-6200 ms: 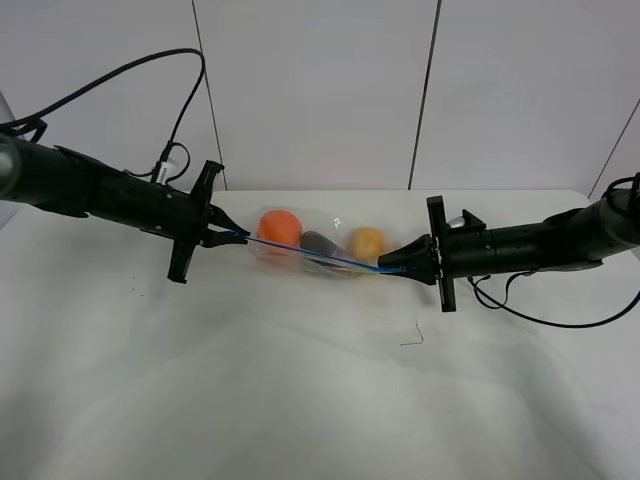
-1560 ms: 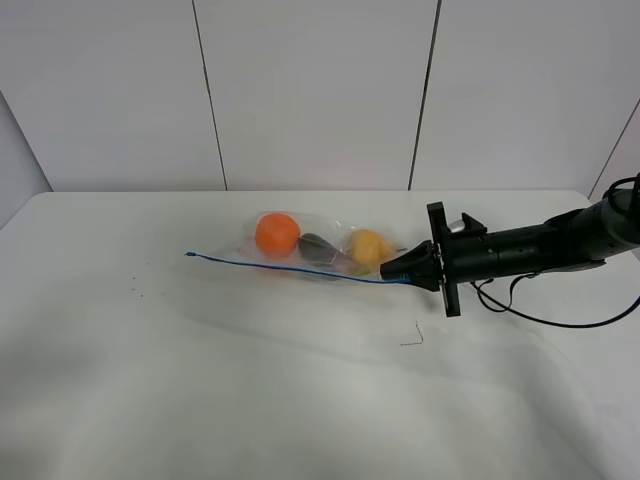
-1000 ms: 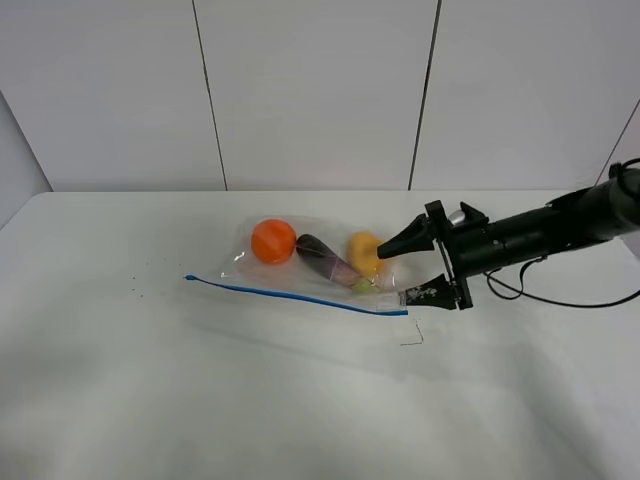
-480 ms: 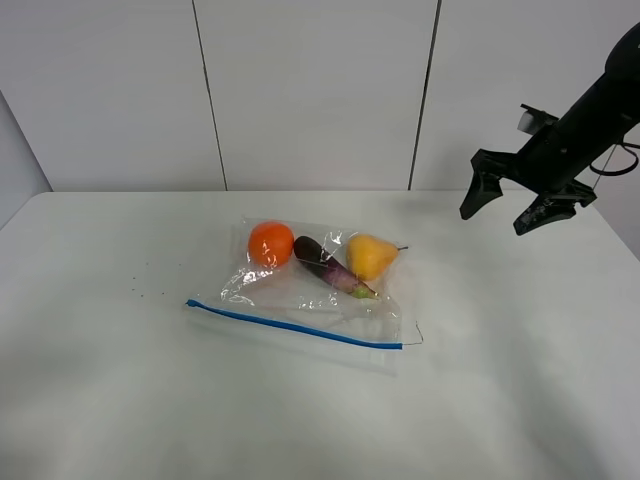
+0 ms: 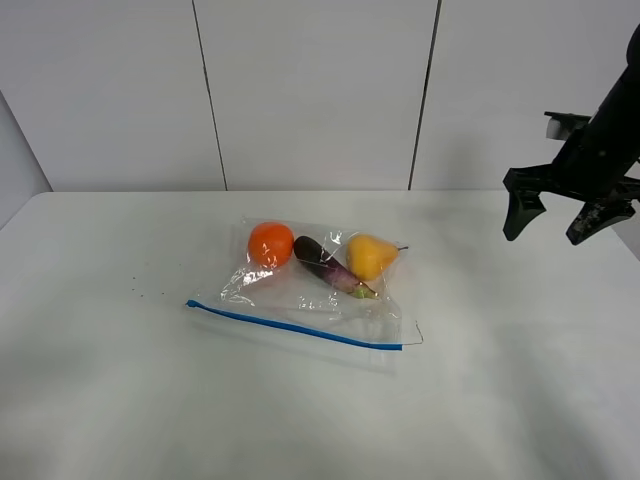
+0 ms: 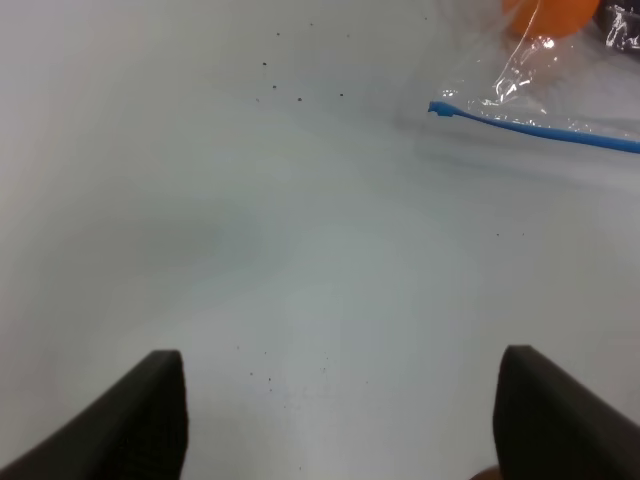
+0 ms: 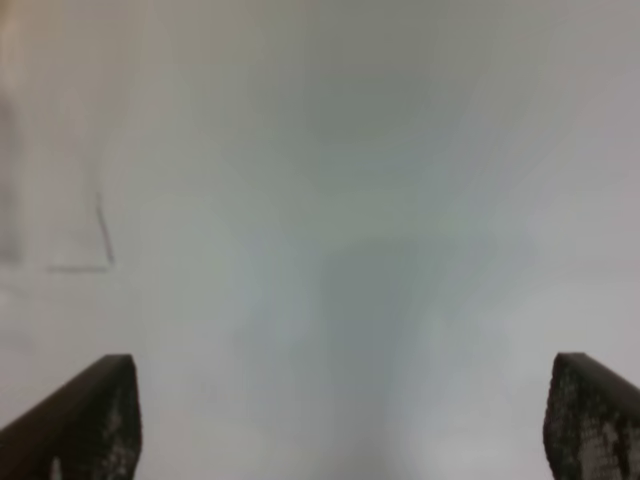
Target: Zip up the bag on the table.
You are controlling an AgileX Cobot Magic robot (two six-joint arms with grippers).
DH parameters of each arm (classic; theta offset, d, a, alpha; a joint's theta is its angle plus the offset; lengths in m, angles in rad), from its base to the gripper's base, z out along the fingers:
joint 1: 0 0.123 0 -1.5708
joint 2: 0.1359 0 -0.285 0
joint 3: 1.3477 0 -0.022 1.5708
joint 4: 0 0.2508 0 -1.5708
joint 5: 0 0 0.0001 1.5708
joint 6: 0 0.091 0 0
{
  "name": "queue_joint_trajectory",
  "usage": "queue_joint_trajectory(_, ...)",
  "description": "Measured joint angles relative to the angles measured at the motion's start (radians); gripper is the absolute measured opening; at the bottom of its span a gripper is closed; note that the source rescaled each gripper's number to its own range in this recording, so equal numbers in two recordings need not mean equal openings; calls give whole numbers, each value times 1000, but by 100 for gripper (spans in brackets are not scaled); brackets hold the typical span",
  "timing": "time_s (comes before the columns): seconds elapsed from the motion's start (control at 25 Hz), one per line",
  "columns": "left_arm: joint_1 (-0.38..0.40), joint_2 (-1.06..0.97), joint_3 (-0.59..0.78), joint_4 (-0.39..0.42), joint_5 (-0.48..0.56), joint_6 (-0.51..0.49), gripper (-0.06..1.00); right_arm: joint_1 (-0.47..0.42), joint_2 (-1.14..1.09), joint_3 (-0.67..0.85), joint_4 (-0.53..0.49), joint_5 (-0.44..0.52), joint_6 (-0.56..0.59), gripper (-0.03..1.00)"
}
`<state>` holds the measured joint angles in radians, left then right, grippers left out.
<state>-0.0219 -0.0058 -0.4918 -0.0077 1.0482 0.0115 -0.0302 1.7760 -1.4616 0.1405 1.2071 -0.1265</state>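
Note:
The clear bag [image 5: 310, 295] lies flat on the white table [image 5: 150, 400], its blue zip strip [image 5: 295, 326] along the near edge. An orange fruit [image 5: 270, 243], a purple eggplant [image 5: 325, 264] and a yellow pear [image 5: 370, 255] show through it. My right gripper [image 5: 555, 218] is open and empty, raised above the table's far right, well clear of the bag. In the left wrist view my left gripper [image 6: 340, 420] is open and empty above bare table; the zip strip's end [image 6: 440, 108] and the orange fruit [image 6: 555, 15] show beyond it. The left arm is out of the high view.
A white panelled wall [image 5: 320, 90] stands behind the table. A few dark specks [image 5: 140, 290] lie on the table left of the bag. The right wrist view shows blurred white surface [image 7: 320, 200], a thin dark line at the left and my open gripper's fingers below.
Both grippers let go of the zip strip's ends; the left arm left the high view. The bag dropped flat. The right gripper opened, rose and swung away to the far right.

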Motion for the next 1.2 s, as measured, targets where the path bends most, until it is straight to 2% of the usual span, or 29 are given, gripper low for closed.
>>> queue_joint_trajectory(0.2, 0, 0, 0, 0, 0, 0, 92, 0, -202, 173, -65, 0, 22, 100)
queue_joint_trajectory(0.52, 0, 0, 0, 0, 0, 0, 92, 0, -622, 605, -79, 3, 55, 100)
queue_joint_trajectory(0.72, 0, 0, 0, 0, 0, 0, 92, 0, -908, 839, -78, -84, 58, 100)
queue_joint_trajectory(0.88, 0, 0, 0, 0, 0, 0, 92, 0, -1149, 951, -74, -149, 62, 100)
queue_joint_trajectory(1.2, 0, 0, 0, 0, 0, 0, 92, 0, -1509, 968, -72, -179, 79, 100)
